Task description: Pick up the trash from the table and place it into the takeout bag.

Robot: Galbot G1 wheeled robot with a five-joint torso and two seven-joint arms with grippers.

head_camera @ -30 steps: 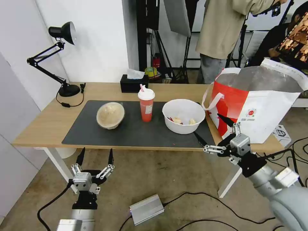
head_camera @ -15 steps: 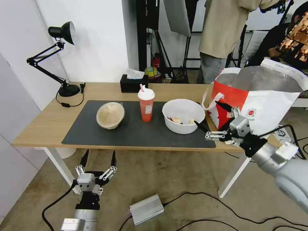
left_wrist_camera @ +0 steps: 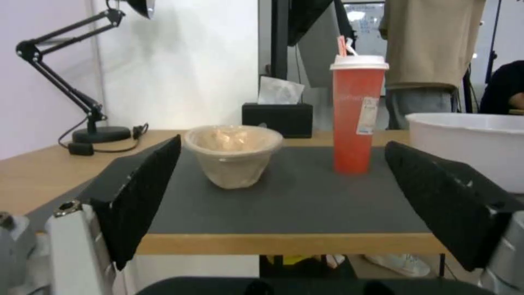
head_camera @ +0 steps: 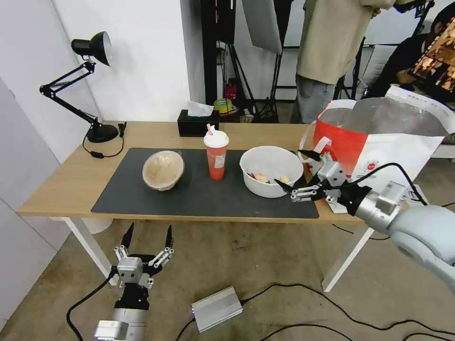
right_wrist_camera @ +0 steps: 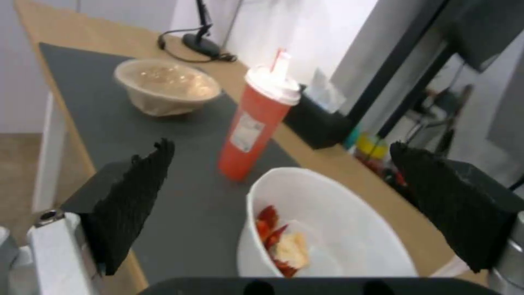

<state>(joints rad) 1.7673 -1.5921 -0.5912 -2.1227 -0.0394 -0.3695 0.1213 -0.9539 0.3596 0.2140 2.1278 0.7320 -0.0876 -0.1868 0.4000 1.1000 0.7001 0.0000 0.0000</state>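
The right claw (head_camera: 293, 171) is wide open and holds nothing. It hangs just beside the white bowl (head_camera: 271, 170), at the bowl's right rim, over the right end of the mat (head_camera: 123, 199). One finger tip is by the bowl's near side and the other is up by the bag's strap. The bowl lies straight ahead of this claw, toward the robot's left. In the right wrist view the bowl (right_wrist_camera: 327, 229) sits between the two spread fingers (right_wrist_camera: 131, 205), with red and pale scraps in the bottom.

The bowl is round, so it has no long side. It stands upright with its open mouth facing up. I think the claw will need to pinch the rim wall, one finger inside and one outside.

The bag (head_camera: 379, 142) stands open on the right end of the bench (head_camera: 57, 184), just behind and to the right of the claw. So the right arm is the nearer one for both the bowl and the bag.

The red cup (head_camera: 216, 155) stands tall and straight, its long side up and down, straw at the top. It is left of the white bowl. The beige bowl (head_camera: 163, 169) sits further left, lid on.

The left claw (head_camera: 147, 237) is open and empty too, down low in front of the bench edge, well apart from everything
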